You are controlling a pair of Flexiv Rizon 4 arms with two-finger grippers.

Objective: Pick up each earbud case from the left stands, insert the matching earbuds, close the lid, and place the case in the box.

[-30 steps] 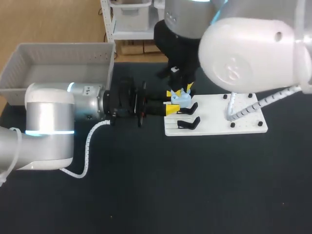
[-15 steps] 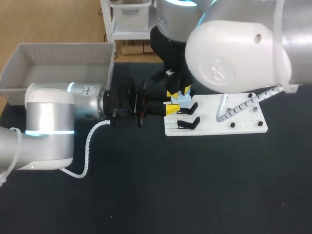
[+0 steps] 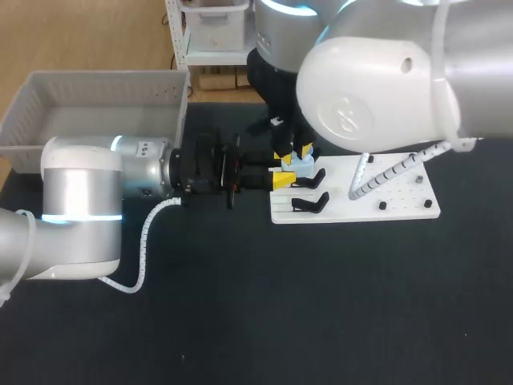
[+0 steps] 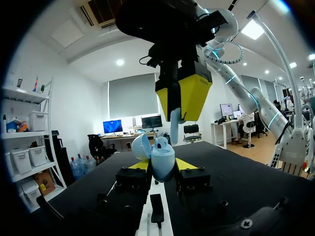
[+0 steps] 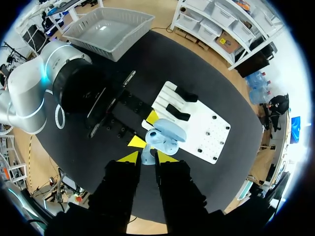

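Your left gripper [image 4: 162,166] clamps the open light-blue egg-shaped plastic earbud case [image 4: 162,156], mouth up, over the left end of the white stand plate [image 3: 401,204]. Your right gripper [image 4: 180,104] pinches a pale-blue earbud [image 4: 174,125] directly above it, so lower straight down.

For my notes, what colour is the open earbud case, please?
The earbud case is light blue, clearest in the left wrist view.

One case [image 3: 300,165], one earbud [image 5: 146,157], three stands [image 3: 310,203], one box [image 3: 32,108].
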